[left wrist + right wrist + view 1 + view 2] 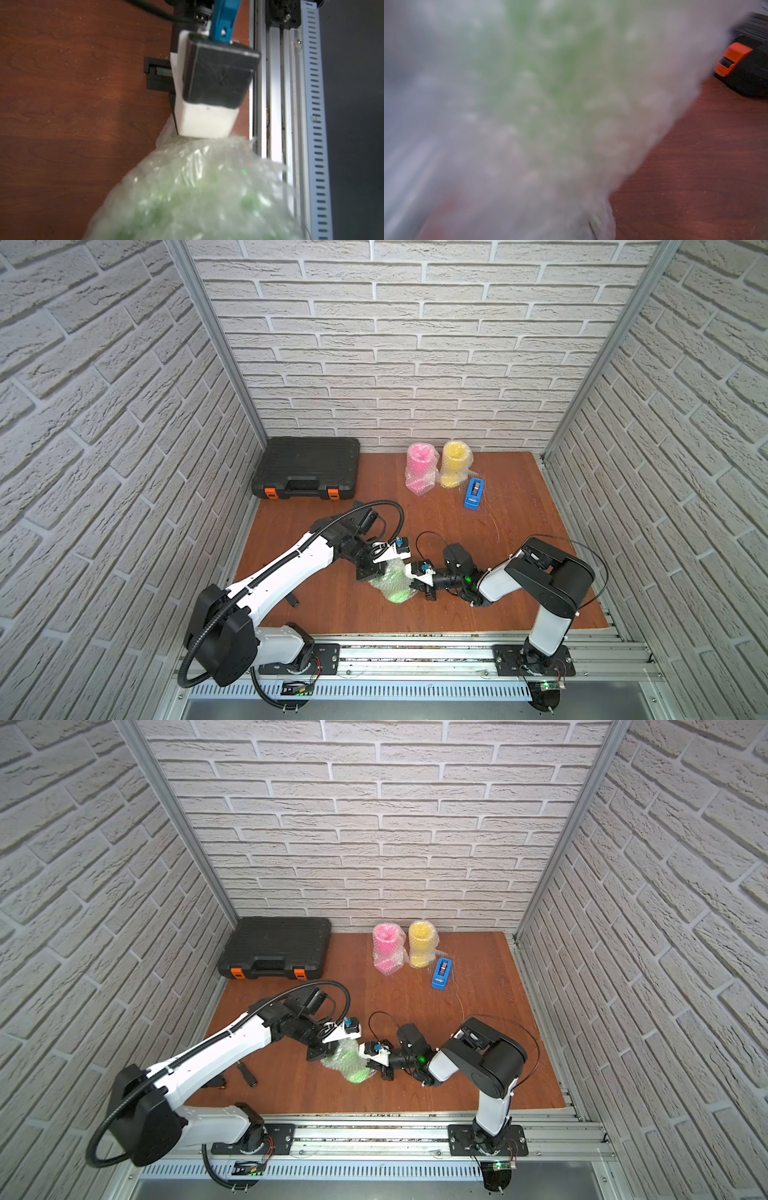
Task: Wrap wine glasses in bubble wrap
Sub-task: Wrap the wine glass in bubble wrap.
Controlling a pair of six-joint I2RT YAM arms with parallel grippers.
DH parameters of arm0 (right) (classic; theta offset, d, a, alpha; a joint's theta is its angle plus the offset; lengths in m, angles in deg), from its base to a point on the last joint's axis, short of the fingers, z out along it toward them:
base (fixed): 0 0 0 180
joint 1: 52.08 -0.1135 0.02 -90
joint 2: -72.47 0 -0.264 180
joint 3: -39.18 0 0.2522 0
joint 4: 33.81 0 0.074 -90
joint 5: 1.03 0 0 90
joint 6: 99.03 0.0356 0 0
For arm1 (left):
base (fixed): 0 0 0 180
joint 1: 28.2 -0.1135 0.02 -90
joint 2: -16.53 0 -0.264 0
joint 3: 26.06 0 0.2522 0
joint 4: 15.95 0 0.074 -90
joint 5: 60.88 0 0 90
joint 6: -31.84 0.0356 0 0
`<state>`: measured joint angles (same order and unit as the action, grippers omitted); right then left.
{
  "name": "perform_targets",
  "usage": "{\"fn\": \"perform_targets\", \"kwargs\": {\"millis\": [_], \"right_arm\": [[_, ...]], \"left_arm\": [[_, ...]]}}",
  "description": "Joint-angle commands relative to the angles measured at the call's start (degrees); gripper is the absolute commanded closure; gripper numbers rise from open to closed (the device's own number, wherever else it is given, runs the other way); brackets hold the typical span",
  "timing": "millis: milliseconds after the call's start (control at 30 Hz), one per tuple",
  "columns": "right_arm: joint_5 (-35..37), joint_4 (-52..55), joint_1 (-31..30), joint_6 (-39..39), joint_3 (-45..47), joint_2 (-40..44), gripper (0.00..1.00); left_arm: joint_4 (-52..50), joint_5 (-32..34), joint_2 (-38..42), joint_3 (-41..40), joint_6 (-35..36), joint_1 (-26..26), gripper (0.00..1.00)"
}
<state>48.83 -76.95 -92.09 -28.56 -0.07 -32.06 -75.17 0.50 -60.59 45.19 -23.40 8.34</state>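
Final wrap underway: green goblet (397,593), inside bubble wrap (197,187), near the worktop's (353,614) 6 o'clock. The left hand (388,567) and right hand (410,578) are both closed, pinching the film. Next probably calls for taping the overlap shut.

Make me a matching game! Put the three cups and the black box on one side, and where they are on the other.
Things:
1. green goblet
2. pink goblet
3. yellow goblet
4. black case

Places:
A. right beside the blue tape dispenser
B. in the far corner
C. in bubble wrap, between the left claw and right claw
D. between the black case and the yellow goblet

Pairs: 1-C, 2-D, 3-A, 4-B
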Motion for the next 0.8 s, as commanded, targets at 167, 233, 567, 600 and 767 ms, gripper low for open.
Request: {"fn": "perform_targets", "kwargs": {"millis": [167, 233, 567, 600, 767], "right_arm": [[0.4, -4.6, 1.1, 2.4, 0.4, -1.0, 0.97], [0.9, -4.9, 1.2, 2.5, 0.5, -1.1, 0.97], [1.3, -6.4, 1.7, 3.5, 0.5, -2.1, 0.97], [1.2, -6.4, 1.7, 3.5, 0.5, -2.2, 0.97], [1.0, -6.0, 1.7, 3.4, 0.4, -2.2, 0.97]], "left_arm": [[0.4, 6.4, -15.2, -2.9, -4.3, 2.9, 1.0], [-0.3, 6.9, -17.8, -2.0, -4.6, 4.1, 1.0], [-5.4, 14.8, -7.3, 6.1, -10.6, 2.2, 0.63], [-6.1, 15.0, -5.3, 7.2, -11.0, 1.6, 0.61], [-8.5, 15.4, 2.0, 12.5, -12.6, -0.1, 0.54]]}}
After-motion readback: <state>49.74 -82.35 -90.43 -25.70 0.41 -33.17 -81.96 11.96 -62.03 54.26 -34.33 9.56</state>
